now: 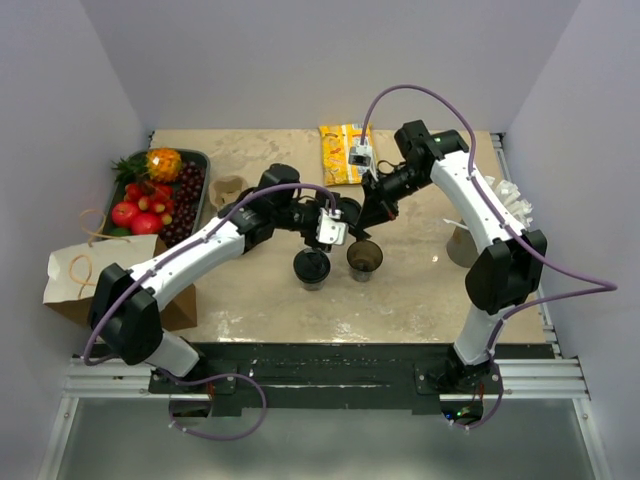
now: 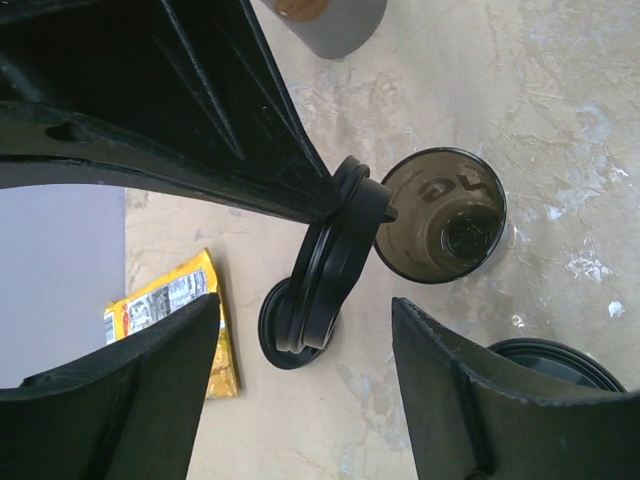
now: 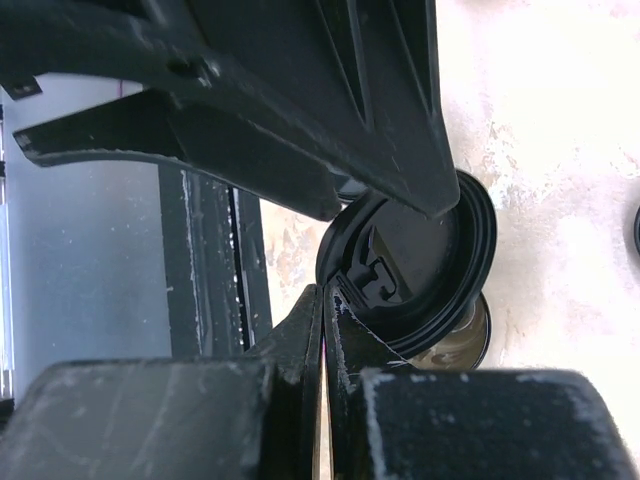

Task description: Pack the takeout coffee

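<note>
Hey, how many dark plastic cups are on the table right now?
2. The lidded cup stands near the middle of the table, and the open cup is just to its right. Others may be hidden.

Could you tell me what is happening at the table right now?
The right tool is shut on the rim of a black lid, holding it tilted near the open cup. The left tool is open, its fingers either side of that lid, not gripping. The other cup already wears its lid.
</note>
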You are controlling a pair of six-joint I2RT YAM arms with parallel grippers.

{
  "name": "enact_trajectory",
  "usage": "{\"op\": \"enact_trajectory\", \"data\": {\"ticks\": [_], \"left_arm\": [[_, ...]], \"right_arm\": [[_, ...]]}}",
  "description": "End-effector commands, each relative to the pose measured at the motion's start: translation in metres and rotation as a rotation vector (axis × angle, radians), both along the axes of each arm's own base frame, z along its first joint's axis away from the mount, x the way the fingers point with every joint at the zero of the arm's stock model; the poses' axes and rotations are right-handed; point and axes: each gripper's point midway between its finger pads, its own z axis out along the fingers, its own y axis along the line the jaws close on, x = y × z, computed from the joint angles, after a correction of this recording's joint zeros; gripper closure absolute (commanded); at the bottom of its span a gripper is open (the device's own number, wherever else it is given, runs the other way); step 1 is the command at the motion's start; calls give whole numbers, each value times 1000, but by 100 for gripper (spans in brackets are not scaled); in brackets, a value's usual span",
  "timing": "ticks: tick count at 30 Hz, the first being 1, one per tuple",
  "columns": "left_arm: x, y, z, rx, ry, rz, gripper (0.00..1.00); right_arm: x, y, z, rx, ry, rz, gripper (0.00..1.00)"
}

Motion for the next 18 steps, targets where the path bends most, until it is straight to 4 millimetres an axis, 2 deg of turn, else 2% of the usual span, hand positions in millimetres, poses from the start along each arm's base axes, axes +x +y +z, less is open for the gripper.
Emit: {"op": "enact_trajectory", "data": {"ticks": [1, 11, 18], "left_arm": [[-5, -17, 18, -45, -24, -61, 30], [-14, -26, 8, -22, -6, -104, 49], [-15, -29, 0, -3, 3, -104, 57]], "right_arm": [[-15, -1, 16, 24, 6, 7, 100], [-14, -5, 13, -7, -10, -7, 100], [-12, -7, 10, -28, -12, -7, 100]]}}
